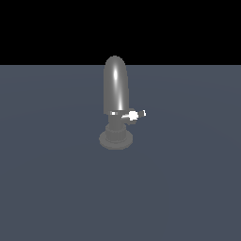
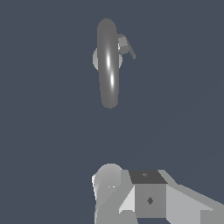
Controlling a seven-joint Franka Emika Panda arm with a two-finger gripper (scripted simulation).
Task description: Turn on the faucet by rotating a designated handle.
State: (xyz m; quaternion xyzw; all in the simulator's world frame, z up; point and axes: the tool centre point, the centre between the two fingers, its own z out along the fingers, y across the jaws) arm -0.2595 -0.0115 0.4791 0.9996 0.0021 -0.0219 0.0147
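The faucet (image 1: 116, 92) stands upright in the middle of the grey counter (image 1: 47, 188). Its small handle (image 1: 132, 115) sticks out sideways from the neck, toward the exterior view's right. The tool (image 2: 131, 197) is well apart from the faucet. I cannot tell if it is open or closed.

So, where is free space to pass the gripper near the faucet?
The floor is bare on all sides of the faucet. Only the exterior view's right of its neck is tight, where the handle juts out. The gripper is well apart.
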